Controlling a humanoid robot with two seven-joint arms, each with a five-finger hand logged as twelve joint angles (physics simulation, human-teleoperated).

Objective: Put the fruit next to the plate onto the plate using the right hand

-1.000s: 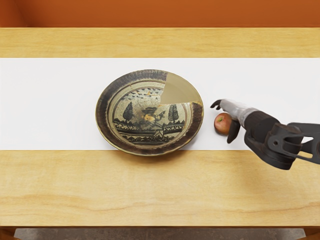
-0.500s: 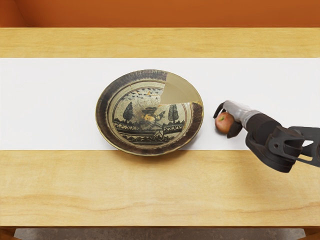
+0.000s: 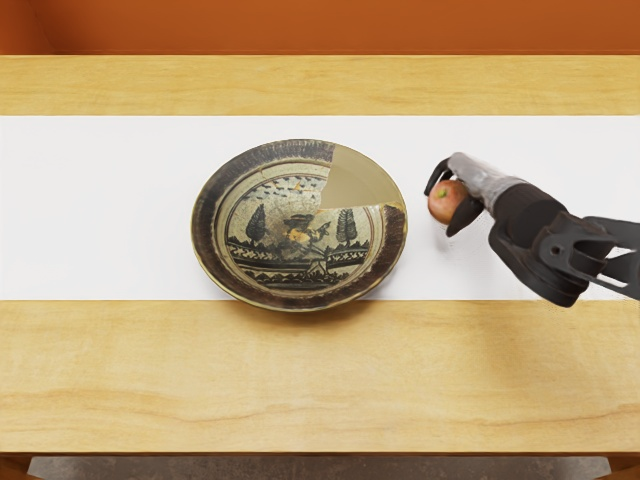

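Observation:
A small red apple (image 3: pixel 444 201) hangs just right of the plate, lifted a little off the white runner. My right hand (image 3: pixel 452 195) is shut on the apple, its dark fingers wrapped around the sides, with the arm coming in from the right edge. The brown patterned plate (image 3: pixel 215 190) sits at the middle of the table with nothing on it. The apple is apart from the plate's right rim by a small gap. The left hand does not show.
A white runner (image 3: pixel 100 210) crosses the wooden table (image 3: pixel 300 380) from left to right under the plate. An orange wall lies beyond the table's far edge.
The right hand closed its fingers around the apple, then lifted it up and slightly away from the near edge. The plate stayed where it was.

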